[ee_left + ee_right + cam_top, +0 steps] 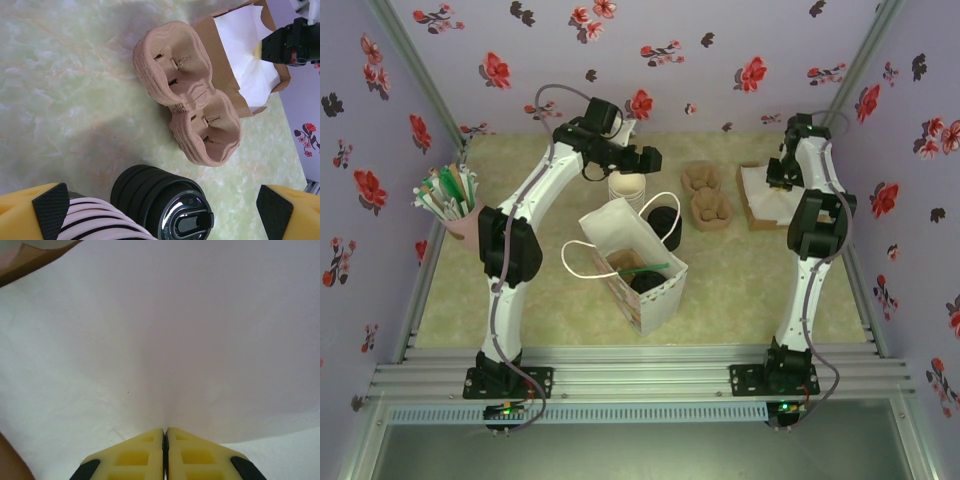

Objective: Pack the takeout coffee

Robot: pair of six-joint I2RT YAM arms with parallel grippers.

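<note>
At the left edge of the table [550, 300], a pink cup [463, 222] holds a spray of straws [445, 190]. Your left arm [535, 195] reaches toward the far edge. From its wrist camera, the left fingers [30, 215] are spread wide and grip nothing, and they hang above the stack of cups [100, 222] and the black stack of lids [150, 192], which sit side by side.

A white paper bag [655, 300] stands open in the middle of the table, toward the near edge, its handles looped outward. The coffee [646, 283] is inside the bag, and its lid shows as a black disc in the bag's near right part. A green straw [645, 268] lies just beyond the coffee, and a brown item [623, 261] sits to its left. You cannot tell what the brown item is. The lids stand just beyond the bag's far side.

Right of centre, toward the far edge, lies a stack of tan two-cup pulp carriers [707, 195]. A cardboard box [752, 212] of white napkins [770, 190] sits just beside them, near the far right corner. Your right fingers [155, 455] are pressed together, tips down against the napkins. Whether they pinch a sheet cannot be told.
</note>
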